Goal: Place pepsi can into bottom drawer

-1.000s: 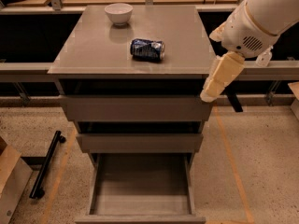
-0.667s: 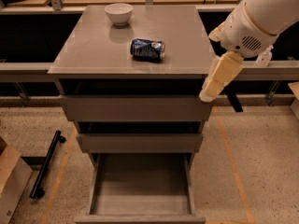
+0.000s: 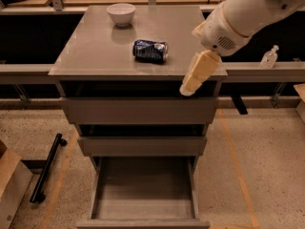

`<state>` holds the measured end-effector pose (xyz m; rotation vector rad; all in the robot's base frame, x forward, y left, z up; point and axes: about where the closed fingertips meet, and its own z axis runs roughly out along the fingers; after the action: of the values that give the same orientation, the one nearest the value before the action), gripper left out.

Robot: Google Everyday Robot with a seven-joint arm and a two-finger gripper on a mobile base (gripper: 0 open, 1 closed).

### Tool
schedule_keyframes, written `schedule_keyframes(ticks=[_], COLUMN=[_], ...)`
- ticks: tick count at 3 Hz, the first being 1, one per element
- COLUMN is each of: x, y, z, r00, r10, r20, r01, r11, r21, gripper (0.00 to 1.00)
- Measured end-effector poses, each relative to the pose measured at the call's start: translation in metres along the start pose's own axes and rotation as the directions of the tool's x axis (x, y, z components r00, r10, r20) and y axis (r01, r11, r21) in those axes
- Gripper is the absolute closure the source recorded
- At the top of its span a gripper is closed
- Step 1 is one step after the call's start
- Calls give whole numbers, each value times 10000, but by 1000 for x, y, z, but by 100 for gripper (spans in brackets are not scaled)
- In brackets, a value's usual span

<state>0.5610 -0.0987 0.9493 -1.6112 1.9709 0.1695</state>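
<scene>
The pepsi can (image 3: pixel 150 50), dark blue and dented, lies on its side near the middle of the grey cabinet top (image 3: pixel 90 51). My gripper (image 3: pixel 188 88), cream-coloured on a white arm, hangs at the front right edge of the cabinet top. It points down and to the left, to the right of the can and a little nearer the front, and is apart from it. It holds nothing. The bottom drawer (image 3: pixel 143 197) is pulled out below and is empty. The two shallower drawers above it are shut.
A white bowl (image 3: pixel 120 13) stands at the back left of the cabinet top. A black bar (image 3: pixel 46 168) and a cardboard box (image 3: pixel 8 187) lie on the floor to the left. A small clear bottle (image 3: pixel 269 57) stands on the ledge at right.
My gripper has moved left, from beside the cabinet's right edge to over its front right corner, closer to the can. The can and drawers have not moved.
</scene>
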Motion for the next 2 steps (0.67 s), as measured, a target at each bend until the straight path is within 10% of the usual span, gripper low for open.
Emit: schedule_keyframes(ticks=[2], x=[-21], y=[-53], z=[48], r00=[9917], r10=[679], r20=[1091], r01=[-707], r11=[9972], r21=[228], gripper=[0])
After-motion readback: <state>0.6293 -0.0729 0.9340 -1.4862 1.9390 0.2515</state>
